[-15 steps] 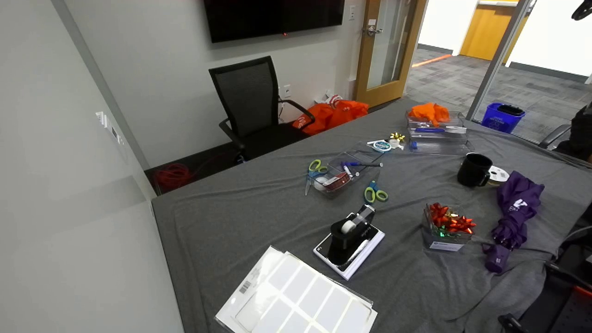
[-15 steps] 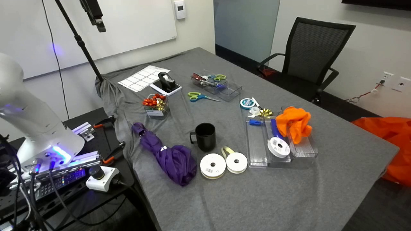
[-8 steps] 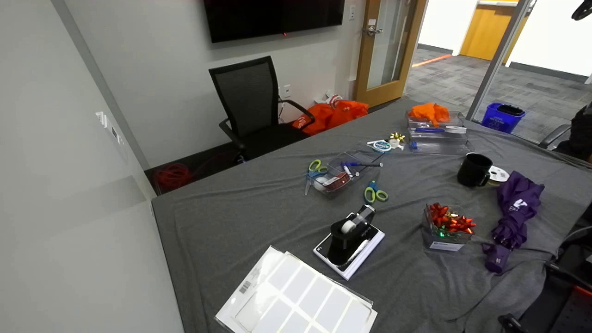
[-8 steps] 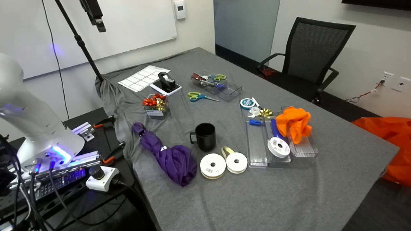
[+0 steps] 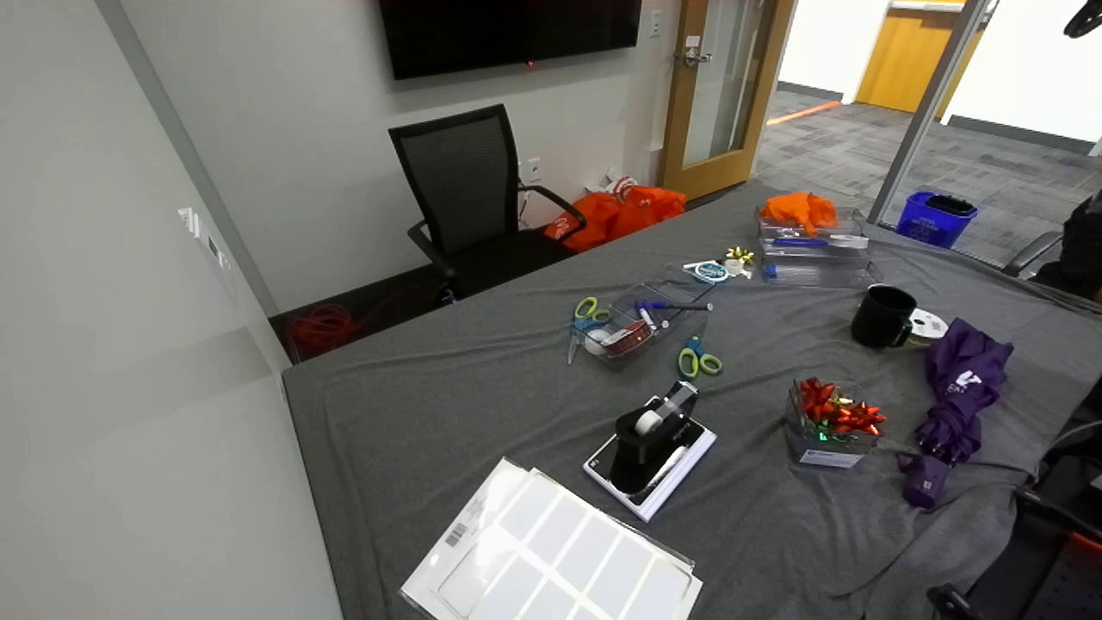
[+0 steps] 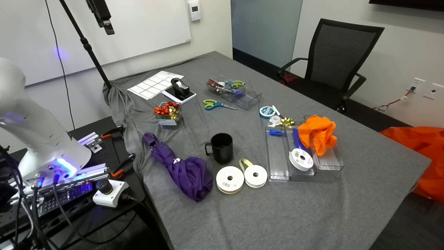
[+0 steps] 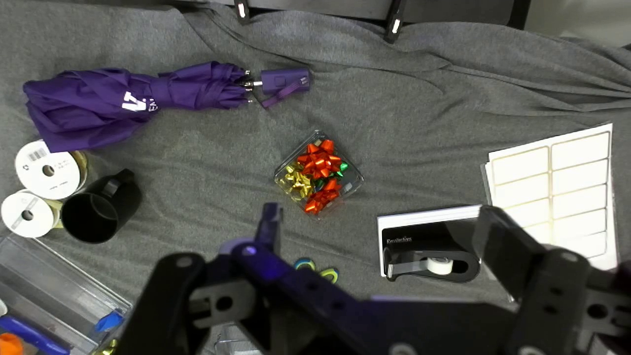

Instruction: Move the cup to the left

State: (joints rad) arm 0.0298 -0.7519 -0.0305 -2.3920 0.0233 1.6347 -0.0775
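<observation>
- Even indoor light on the tabletop, its shadows faint and soft
- In an exterior view, the hallway wall overexposed to nearly pure white
- Glare from a blue light, and the whiteboard tinted violet near its cable
- In the wrist view, claw blurred, label sheets burnt out to white
- Bows glinting, inside of the cup lost in black

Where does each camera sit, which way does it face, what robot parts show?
In an exterior view: raised near ribbon spools, facing whiteboard; arm's white base shows.
In an exterior view: raised near label sheets, facing chair and door; no arm shows clearly.
Wrist view: on the wrist, looking down at bows; open gripper shows.
Both exterior views share cup, umbrella and chair.
</observation>
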